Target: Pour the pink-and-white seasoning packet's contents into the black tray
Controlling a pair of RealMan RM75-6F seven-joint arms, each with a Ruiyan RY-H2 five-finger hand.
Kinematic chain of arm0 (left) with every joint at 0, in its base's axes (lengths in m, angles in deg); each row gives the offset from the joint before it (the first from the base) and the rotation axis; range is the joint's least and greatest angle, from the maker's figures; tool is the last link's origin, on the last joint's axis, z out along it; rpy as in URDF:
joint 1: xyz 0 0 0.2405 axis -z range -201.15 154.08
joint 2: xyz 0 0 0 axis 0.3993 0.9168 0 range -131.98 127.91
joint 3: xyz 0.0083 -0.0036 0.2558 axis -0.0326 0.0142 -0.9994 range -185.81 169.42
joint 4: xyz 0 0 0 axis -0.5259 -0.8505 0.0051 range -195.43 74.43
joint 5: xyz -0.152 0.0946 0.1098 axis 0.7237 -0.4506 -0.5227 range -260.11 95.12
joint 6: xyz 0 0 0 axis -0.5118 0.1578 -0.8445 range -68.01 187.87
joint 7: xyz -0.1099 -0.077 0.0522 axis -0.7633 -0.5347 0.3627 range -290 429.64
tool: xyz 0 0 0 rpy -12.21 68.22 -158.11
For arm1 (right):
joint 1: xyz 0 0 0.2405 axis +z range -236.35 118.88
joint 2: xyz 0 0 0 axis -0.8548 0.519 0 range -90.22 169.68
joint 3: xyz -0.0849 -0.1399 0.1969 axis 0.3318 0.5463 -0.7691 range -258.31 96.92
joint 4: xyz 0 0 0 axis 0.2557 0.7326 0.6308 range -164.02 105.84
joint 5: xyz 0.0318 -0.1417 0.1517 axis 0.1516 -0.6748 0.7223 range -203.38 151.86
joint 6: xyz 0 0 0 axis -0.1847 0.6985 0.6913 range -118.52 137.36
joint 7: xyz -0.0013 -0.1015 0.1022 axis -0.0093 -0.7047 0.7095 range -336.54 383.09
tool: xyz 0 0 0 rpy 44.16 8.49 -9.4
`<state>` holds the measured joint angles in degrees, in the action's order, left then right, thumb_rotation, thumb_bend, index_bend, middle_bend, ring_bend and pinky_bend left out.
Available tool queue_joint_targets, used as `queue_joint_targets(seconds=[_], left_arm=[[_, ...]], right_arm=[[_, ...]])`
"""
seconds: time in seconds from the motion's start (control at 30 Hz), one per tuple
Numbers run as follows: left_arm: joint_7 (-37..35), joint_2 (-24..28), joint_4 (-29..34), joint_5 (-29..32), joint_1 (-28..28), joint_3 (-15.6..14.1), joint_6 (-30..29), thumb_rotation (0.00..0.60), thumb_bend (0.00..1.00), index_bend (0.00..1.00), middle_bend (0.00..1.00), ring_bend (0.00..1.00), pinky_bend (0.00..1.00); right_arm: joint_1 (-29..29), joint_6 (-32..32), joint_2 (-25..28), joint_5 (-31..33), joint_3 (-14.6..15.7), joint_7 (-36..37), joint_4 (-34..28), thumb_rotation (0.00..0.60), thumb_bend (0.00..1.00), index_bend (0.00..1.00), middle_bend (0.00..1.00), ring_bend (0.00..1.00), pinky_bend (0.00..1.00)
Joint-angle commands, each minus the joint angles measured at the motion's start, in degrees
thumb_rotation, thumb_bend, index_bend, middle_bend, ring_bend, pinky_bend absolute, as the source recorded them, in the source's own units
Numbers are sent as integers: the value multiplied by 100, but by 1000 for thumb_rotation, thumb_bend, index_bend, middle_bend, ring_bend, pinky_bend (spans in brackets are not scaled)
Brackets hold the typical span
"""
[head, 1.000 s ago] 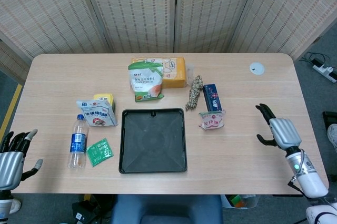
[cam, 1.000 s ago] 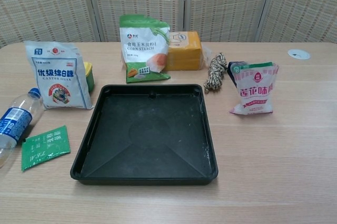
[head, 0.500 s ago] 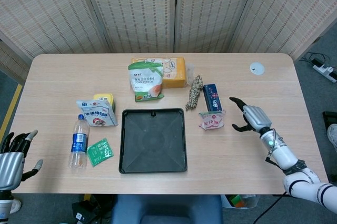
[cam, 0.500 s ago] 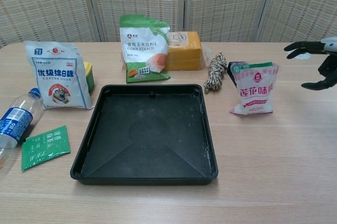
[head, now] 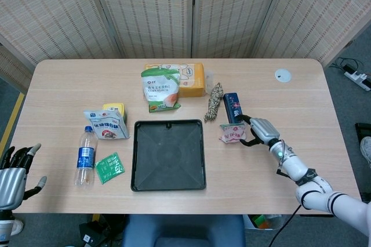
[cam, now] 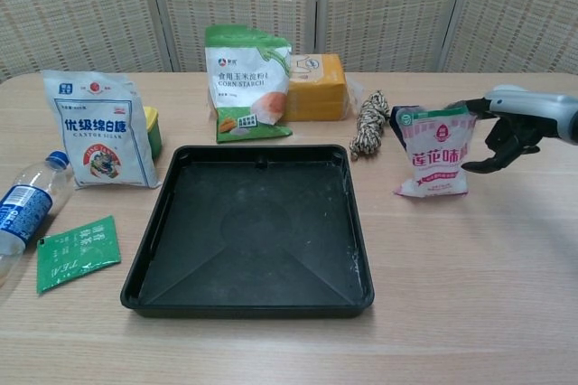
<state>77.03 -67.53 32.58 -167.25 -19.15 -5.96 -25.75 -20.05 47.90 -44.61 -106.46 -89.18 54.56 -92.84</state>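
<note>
We find the pink-and-white plastic seasoning packet (cam: 435, 153) standing upright on the pale wooden table (head: 278, 160), just to the right of the square black plastic tray (cam: 253, 227) and leaning close against a dark blue box (head: 233, 108) behind it. Its long axis runs up and down, the sealed top edge uppermost, its printed face turned toward the chest camera. Our right hand (cam: 510, 127) is the nearer one by far: it sits just beside the packet's right edge, at about the height of the upper half, with its dark fingers (cam: 499, 143) spread and curved toward the packet, nothing between them yet. From the hand, the packet lies directly to the left, with the tray beyond it in the same direction. Whether a fingertip already touches the packet's edge we cannot tell from either view. Our left hand (head: 13, 177) hangs at the table's near left corner, fingers apart and empty, well apart from everything that matters.
</note>
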Motion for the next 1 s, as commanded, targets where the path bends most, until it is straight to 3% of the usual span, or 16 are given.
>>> queue_joint_targets(seconds=[0.03,0.27,0.43,0.7,0.77,0.87,0.93,1.0], left_arm=[[-11,3,-7,-2,-5,-3,-2,600,358,127,188,148,17],[-73,20,-41,5,-30,-9,-23,600,358,127,188,148,16],[-150,33,-79,-12,-66,-27,-58,600,357,127,188,148,16],[-308,46,-186,-30,-115,-48,-98,600,358,126,188,148,16],[-340,45,-211,-37,-123,-54,-100,600,358,126,188,148,16],[-374,48,-237,-40,-131,-59,-99,600,358,126,188,148,16],[-394,48,-248,-45,-134,-59,-103,600,358,126,188,148,15],[-409,45,-253,-50,-138,-56,-111,600,357,126,188,148,15]], right_arm=[[43,87,-199,-22,-14,345,172,600,346,279,327,975,964],[-72,376,-587,250,-111,418,243,600,348,535,535,1000,1000],[-184,405,-619,669,-239,286,-235,600,351,573,565,1000,1000],[-437,833,-704,1472,-427,-585,-1053,600,352,570,575,1000,1000],[-472,843,-653,1491,-363,-755,-1306,600,351,492,561,1000,1000],[-503,727,-457,1501,-279,-857,-1699,600,351,196,485,1000,1000],[-538,682,-327,1538,-250,-889,-1956,600,351,51,448,1000,1000],[-575,680,-236,1572,-231,-922,-2147,600,351,0,431,1000,1000]])
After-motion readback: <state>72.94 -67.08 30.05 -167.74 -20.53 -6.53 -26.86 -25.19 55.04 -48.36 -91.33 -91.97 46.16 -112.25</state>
